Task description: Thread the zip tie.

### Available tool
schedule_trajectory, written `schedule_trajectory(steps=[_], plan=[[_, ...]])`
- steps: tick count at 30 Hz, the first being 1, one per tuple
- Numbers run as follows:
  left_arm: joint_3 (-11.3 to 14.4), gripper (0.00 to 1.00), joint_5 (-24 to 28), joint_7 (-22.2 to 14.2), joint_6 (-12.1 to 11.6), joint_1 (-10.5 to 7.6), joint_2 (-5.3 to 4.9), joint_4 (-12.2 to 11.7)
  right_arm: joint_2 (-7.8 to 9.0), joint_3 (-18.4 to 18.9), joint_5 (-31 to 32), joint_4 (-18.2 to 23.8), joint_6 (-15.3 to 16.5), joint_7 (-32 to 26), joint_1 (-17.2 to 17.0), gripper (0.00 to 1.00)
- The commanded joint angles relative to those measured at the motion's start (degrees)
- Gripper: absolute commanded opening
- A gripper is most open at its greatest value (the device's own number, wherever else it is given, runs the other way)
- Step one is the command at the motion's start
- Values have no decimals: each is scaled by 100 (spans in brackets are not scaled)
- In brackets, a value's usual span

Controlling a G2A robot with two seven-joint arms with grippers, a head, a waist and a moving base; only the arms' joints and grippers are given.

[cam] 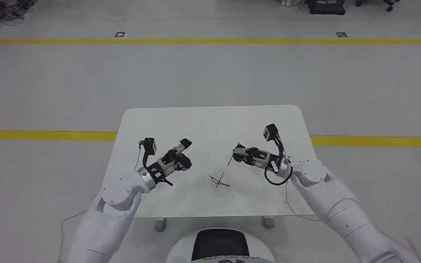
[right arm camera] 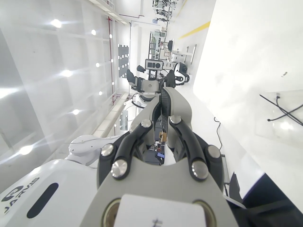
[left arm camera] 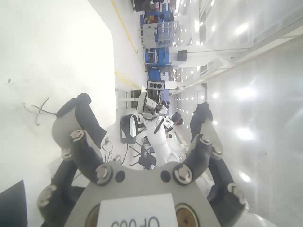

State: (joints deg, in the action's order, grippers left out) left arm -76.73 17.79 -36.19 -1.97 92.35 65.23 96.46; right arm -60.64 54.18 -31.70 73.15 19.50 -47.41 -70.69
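Note:
A few thin black zip ties (cam: pixel 220 179) lie crossed on a clear plastic sheet (right arm camera: pixel 272 128) near the table's front middle; they also appear as zip ties (left arm camera: pixel 40 112) and zip ties (right arm camera: pixel 282 112) in the wrist views. My left gripper (cam: pixel 186 151) hovers to their left, open and holding nothing, its fingers spread wide in the wrist view of the left gripper (left arm camera: pixel 142 107). My right gripper (cam: pixel 237 153) hovers to their right, fingers pressed together (right arm camera: pixel 163 93). A thin black zip tie (cam: pixel 231 159) sticks out from its tip toward the table.
The white table (cam: pixel 210 125) has rounded corners and bare surface behind the grippers. A small dark speck (cam: pixel 215 133) lies near its middle. Grey floor with yellow lines surrounds it.

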Motion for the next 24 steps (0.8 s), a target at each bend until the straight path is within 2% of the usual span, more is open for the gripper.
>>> schedule_trajectory(steps=[1, 9, 13, 20, 24], plan=[[33, 100, -91, 71, -24, -53, 0, -39, -57, -77, 3, -96, -2, 81, 76, 0], [53, 100, -68, 97, -19, -54, 4, -46, -63, -82, 32, -75, -54, 174, 53, 0], [386, 100, 110, 56, -68, -78, 43, -78, -133, -164, 149, 60, -2, 473, -38, 0], [965, 100, 316, 72, -66, -333, 126, -278, -338, -100, 217, 111, -2, 711, -185, 0], [1032, 100, 303, 120, -118, -392, 136, -283, -387, -26, 413, 130, -2, 794, -197, 0]])
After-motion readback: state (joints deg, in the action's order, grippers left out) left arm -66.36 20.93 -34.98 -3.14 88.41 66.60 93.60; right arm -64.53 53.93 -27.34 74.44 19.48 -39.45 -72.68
